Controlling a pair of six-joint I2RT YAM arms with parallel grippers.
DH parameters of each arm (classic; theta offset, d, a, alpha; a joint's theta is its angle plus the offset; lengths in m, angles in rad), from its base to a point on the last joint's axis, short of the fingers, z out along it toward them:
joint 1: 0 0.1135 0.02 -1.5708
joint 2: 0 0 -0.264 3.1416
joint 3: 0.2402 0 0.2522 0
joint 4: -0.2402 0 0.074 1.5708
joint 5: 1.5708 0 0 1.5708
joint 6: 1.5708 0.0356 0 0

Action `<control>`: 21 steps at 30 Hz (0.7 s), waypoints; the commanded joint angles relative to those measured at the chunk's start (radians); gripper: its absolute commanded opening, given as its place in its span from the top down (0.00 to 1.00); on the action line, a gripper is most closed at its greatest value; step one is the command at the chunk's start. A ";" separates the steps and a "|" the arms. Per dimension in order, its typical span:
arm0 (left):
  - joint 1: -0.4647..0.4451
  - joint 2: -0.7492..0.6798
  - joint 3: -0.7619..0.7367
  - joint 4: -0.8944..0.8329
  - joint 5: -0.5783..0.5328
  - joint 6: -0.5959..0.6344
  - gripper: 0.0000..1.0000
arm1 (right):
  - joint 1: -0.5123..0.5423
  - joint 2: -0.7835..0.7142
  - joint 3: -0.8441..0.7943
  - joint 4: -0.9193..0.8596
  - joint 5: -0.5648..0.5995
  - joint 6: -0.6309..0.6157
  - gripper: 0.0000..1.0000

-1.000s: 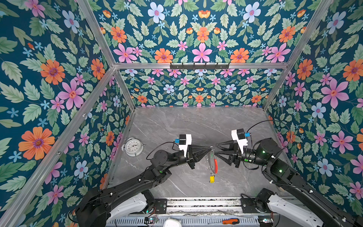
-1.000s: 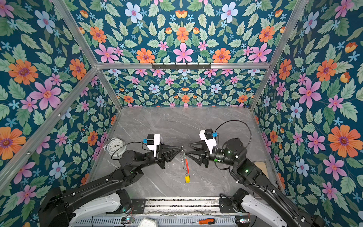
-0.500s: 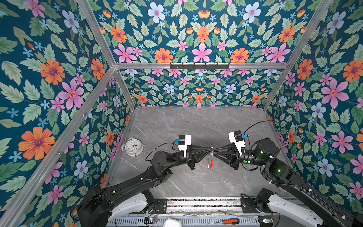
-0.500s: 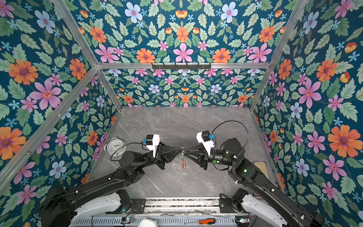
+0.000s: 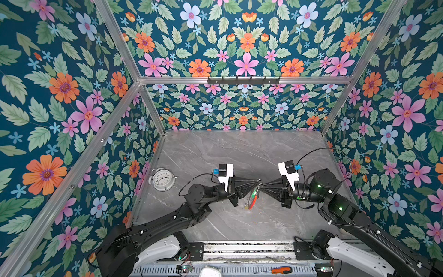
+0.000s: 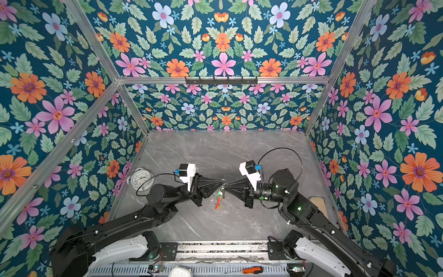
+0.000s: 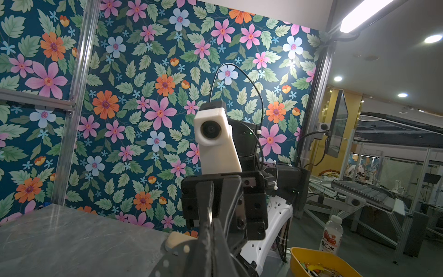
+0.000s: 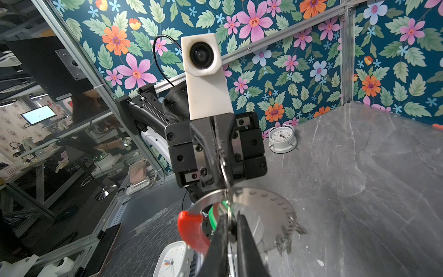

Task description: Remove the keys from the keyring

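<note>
Between the left gripper (image 5: 257, 181) and the right gripper (image 5: 263, 185), met tip to tip above the table (image 5: 215, 156), the keyring (image 5: 253, 200) was held, hanging just below them. The left was clenched on its top, and the right was pinched onto a split ring (image 8: 229, 217) beside the green key (image 5: 256, 191).

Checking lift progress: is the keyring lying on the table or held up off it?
Held up. The keyring hangs from the shut left gripper by a split ring, its red section dangling clear of the table.
</note>
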 commanded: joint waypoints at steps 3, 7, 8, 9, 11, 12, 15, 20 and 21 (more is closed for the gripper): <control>0.001 0.000 0.004 0.066 0.012 -0.002 1.00 | 0.008 0.004 -0.011 0.008 -0.007 -0.013 0.90; 0.000 0.006 0.006 0.069 0.017 -0.003 1.00 | 0.012 0.011 -0.011 0.000 -0.005 -0.012 0.90; 0.001 0.005 0.006 0.069 0.018 -0.003 1.00 | 0.012 0.012 -0.010 -0.004 -0.002 -0.012 0.89; 0.000 0.004 0.004 0.068 0.017 -0.003 1.00 | 0.012 0.011 -0.007 -0.010 0.002 -0.013 0.87; 0.000 -0.008 0.002 0.052 0.016 0.000 1.00 | 0.012 0.000 0.002 -0.039 0.011 -0.024 0.82; 0.000 -0.014 0.001 0.043 0.014 0.005 1.00 | 0.011 -0.009 0.007 -0.054 0.017 -0.028 0.78; 0.000 -0.031 -0.002 0.020 0.011 0.017 1.00 | 0.011 -0.045 0.026 -0.101 0.039 -0.040 0.65; 0.000 -0.051 -0.009 0.006 0.004 0.026 1.00 | 0.012 -0.117 0.046 -0.109 0.086 -0.030 0.55; 0.000 -0.054 -0.010 0.006 0.005 0.027 1.00 | 0.012 -0.125 0.048 -0.090 0.091 -0.018 0.55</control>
